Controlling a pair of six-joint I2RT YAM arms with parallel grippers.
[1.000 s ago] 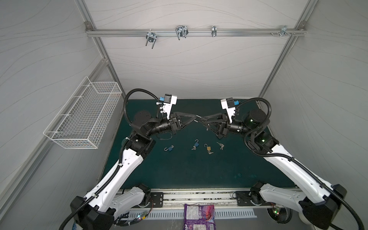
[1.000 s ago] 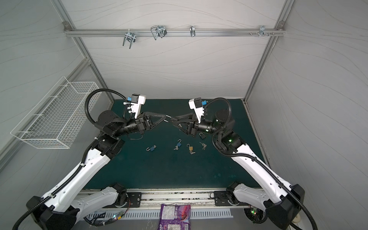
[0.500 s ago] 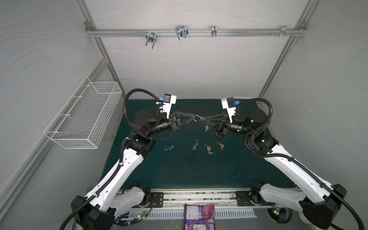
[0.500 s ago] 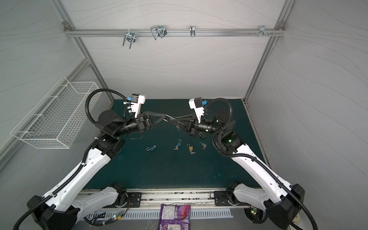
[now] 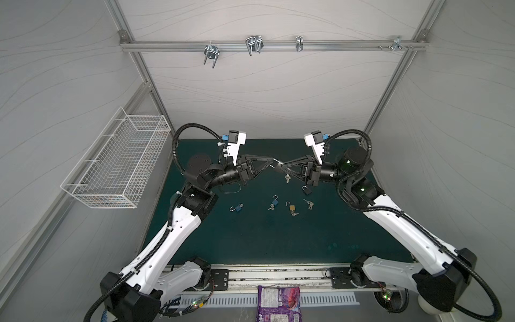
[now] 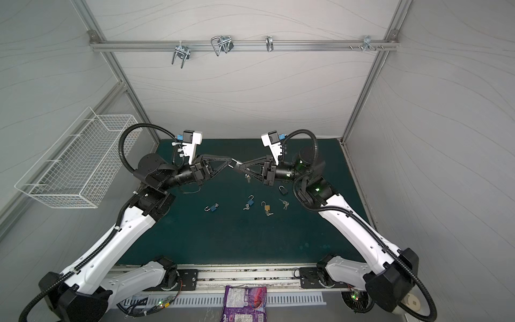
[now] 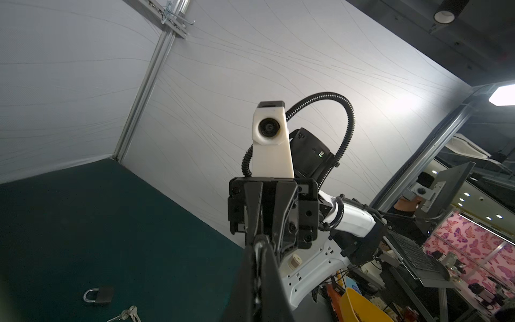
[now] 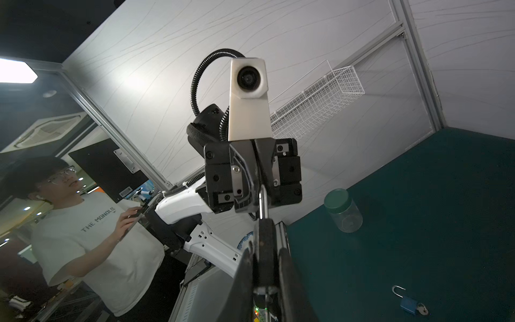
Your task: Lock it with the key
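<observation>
Well, over on the left wall hangs a white wire basket (image 5: 117, 161), but the action is in mid-air above the green mat (image 5: 250, 237). The left gripper (image 5: 272, 161) is clamped tight on the silver shackle (image 8: 262, 200) of a black padlock (image 8: 264, 251). Hard against it, the right gripper (image 5: 281, 167) has its fingers pressed on either side of the lock's body, so both tools hold that one padlock between them, clear of the mat. A bunch of keys (image 5: 287, 178) dangles just beneath the right fingers; whether one sits in the keyhole I can't make out. Down on the mat lie a lone blue padlock (image 5: 238, 208), a blue padlock with keys (image 5: 274, 202), a brass padlock (image 5: 291, 207), a second black padlock (image 5: 306, 190) and some loose keys (image 5: 308, 205). A second ago the right jaws stood wider around the lock; they've since closed in, while the left grip looks unchanged.
</observation>
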